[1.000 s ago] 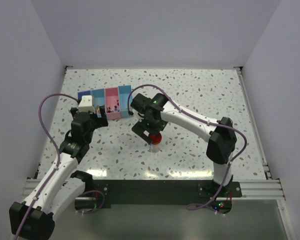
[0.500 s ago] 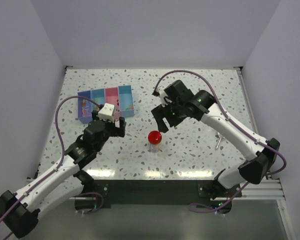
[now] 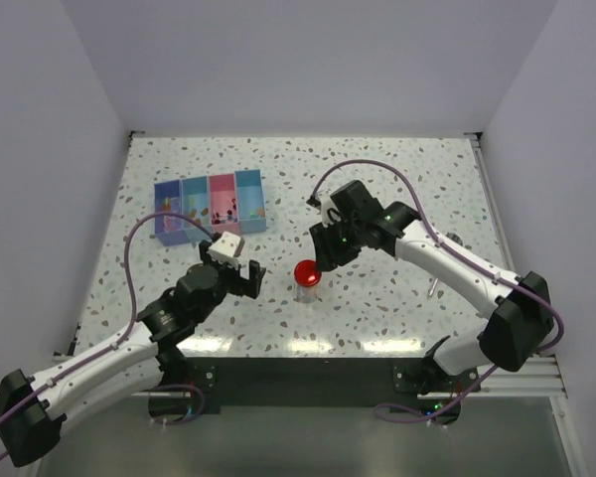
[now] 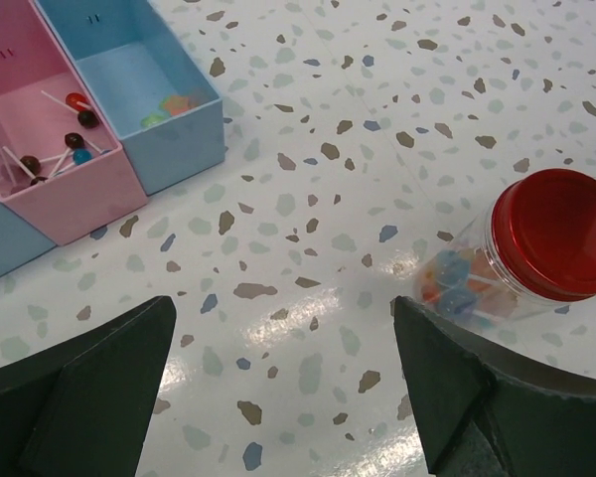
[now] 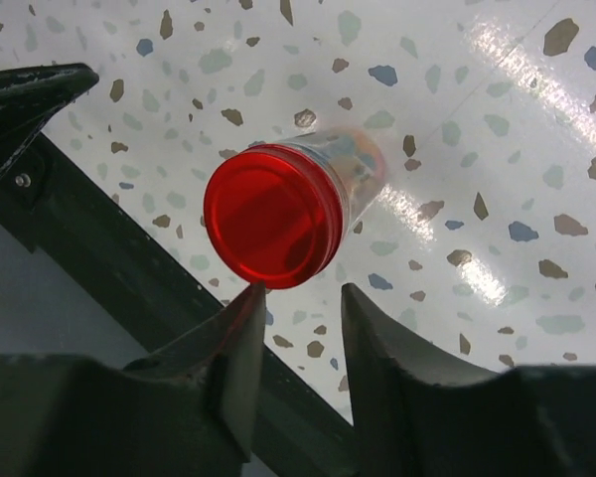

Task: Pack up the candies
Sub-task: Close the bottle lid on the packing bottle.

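Observation:
A clear jar with a round red lid (image 3: 307, 272) stands near the table's front middle. Candies (image 4: 455, 284) in mixed colours show through its wall, also in the right wrist view, candies (image 5: 355, 153). More candies (image 4: 173, 102) lie in the light-blue compartment (image 4: 194, 149) of the tray (image 3: 248, 226). My left gripper (image 3: 248, 281) is just left of the jar, wide open over bare table, left gripper (image 4: 283, 313). My right gripper (image 3: 320, 256) hovers beside the lid (image 5: 273, 214). Its jaws stand narrowly apart with nothing between them, right gripper (image 5: 298, 296).
The pink compartment (image 4: 74, 204) holds lollipops (image 4: 74, 101). A small metal piece (image 3: 433, 284) lies on the table at the right. The black rail (image 3: 308, 373) runs along the front edge, and walls enclose the left, back and right sides.
My left arm has swung from the tray down and right toward the jar. My right gripper lifted off the jar, drew right, then came back close, its jaws narrowing.

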You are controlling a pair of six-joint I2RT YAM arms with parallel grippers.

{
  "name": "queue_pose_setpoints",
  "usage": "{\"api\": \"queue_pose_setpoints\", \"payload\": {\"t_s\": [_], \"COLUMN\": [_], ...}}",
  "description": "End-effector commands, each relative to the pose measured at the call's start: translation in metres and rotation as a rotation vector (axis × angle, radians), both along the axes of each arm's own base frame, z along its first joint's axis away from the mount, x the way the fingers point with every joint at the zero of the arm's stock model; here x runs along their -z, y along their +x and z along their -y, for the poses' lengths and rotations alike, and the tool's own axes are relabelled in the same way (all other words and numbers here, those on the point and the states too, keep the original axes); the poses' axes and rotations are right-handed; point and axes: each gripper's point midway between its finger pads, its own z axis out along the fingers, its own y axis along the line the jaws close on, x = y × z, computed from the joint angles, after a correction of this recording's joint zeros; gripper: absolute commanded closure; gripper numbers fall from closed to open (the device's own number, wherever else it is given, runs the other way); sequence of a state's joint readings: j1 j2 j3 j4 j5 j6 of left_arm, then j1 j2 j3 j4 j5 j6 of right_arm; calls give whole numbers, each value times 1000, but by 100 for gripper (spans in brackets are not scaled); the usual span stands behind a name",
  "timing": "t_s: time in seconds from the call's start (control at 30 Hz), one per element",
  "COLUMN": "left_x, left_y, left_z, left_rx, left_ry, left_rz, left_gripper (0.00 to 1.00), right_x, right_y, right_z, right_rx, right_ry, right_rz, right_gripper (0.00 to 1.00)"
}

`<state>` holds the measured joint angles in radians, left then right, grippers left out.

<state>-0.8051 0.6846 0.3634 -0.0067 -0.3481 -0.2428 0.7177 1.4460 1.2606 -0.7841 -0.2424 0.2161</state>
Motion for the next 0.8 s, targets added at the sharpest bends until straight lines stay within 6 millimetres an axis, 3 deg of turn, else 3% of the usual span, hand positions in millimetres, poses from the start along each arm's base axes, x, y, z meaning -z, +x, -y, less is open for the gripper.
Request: {"api": "queue_pose_setpoints", "payload": {"t_s": [0.0,0.13,0.27,0.47,0.6,0.77], "left_x": [-20,-15,-12,-4,0,3], "left_y": [0,-7,-11,-15,-19,-15], "left_z": [20,33,37,46,52,46], "left_rx": [80,140,165,213,240,195], "left_ry": [-90,-133,-159,-155,-153,-154], "left_rz": [66,57,88,84,88,89], "left_gripper": [3,2,1,1,1,1], "right_x": [2,24,31,4,-26,-41], "right_y": [11,8,5,12,22,22], "right_z": [-12,-7,-3,7,1,-12], "right_rx": [14,22,27,32,6,-26], "right_ry": [82,63,48,12,31,61], "right_rz": [20,-24,-39,33,87,102], "right_gripper": [63,67,70,68,59,63]}}
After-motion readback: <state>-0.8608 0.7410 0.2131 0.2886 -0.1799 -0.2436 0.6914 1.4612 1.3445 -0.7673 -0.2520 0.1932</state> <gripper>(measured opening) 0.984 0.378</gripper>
